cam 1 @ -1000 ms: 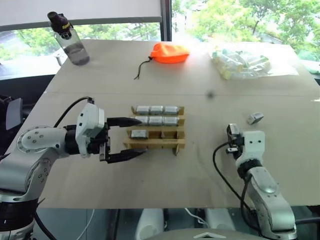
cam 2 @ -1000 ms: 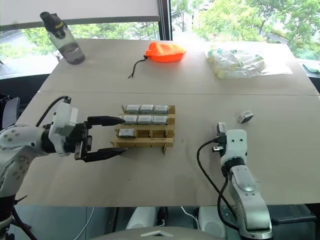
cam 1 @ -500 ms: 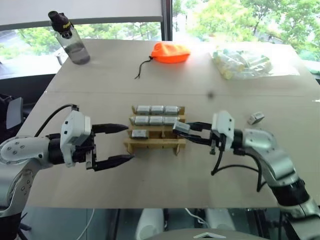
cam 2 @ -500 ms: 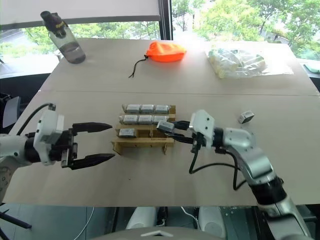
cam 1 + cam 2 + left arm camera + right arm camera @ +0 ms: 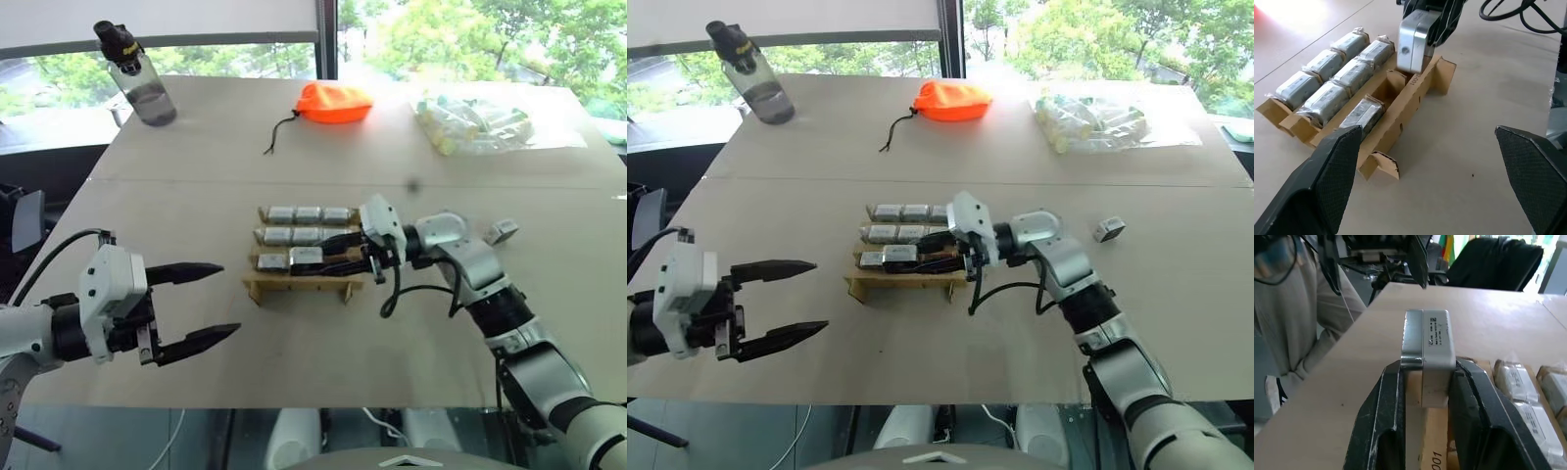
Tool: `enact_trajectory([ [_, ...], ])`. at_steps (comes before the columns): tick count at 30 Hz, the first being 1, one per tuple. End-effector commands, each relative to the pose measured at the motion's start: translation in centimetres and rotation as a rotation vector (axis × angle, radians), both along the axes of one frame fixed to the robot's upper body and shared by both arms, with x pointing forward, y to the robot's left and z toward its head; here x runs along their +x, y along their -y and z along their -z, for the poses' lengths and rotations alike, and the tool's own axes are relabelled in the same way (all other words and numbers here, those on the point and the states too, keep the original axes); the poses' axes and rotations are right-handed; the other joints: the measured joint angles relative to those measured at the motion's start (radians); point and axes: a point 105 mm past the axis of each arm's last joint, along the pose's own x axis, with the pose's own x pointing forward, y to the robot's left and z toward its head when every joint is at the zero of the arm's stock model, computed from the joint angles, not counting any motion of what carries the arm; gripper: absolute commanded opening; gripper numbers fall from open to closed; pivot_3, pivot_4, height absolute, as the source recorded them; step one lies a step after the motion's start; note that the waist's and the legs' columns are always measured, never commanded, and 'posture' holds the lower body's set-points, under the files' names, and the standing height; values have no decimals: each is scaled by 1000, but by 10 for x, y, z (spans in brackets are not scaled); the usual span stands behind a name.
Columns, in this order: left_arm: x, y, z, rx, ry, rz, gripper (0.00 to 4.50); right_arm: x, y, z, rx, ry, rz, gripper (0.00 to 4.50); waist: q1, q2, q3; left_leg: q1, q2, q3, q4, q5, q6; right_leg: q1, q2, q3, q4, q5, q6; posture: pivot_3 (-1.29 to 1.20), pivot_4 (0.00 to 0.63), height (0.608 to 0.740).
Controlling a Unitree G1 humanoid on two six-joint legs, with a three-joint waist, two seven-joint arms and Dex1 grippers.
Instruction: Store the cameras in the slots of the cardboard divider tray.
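Battery pack (image 5: 306, 257) clamped in right tool (image 5: 328, 258) over tray (image 5: 294, 286); left tool (image 5: 201, 304) agape.

Each arm is built of rounded silver-grey metal segments joined by black collars. A boxy white housing sits at each wrist, and from it spring two tapering black fingers with finely textured inner faces: the left gripper (image 5: 201, 305) and the right gripper (image 5: 1426, 396). Black cables loop from each wrist housing back along the forearm. Small dark screw holes dot the shells.
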Motion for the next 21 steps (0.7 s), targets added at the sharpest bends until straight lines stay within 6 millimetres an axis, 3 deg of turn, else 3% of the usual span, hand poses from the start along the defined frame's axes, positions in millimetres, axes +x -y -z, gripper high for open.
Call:
enact_trajectory([
  [1, 1, -6, -4, -32, 31, -40, 4500, 10, -6, -12, 8, 51, 35, 690, -2, 0, 0, 0, 0, 0, 0, 0, 0, 0, 0, 0, 0, 0, 0, 0, 150, 726],
  [4, -1, -13, 5, -52, -9, -57, 4500, 26, -14, -18, 40, 60, 130, 690, -9, 1, 1, 1, 0, 1, 0, 0, 0, 0, 1, 1, 1, 0, 0, 0, 150, 726],
  [7, -1, -13, 6, -75, -16, -57, 4500, 30, -14, -11, 10, 73, 145, 690, -8, 1, 1, 0, 1, 1, -1, 0, 0, -1, 1, 1, 1, 0, 0, 0, 150, 726],
  [21, 7, -19, 4, -75, -24, -50, 4500, 19, -10, 15, -98, 49, 82, 690, -4, 1, 1, 0, 0, 1, -1, 0, 0, -1, 0, 1, 0, 0, 0, 0, 150, 726],
])
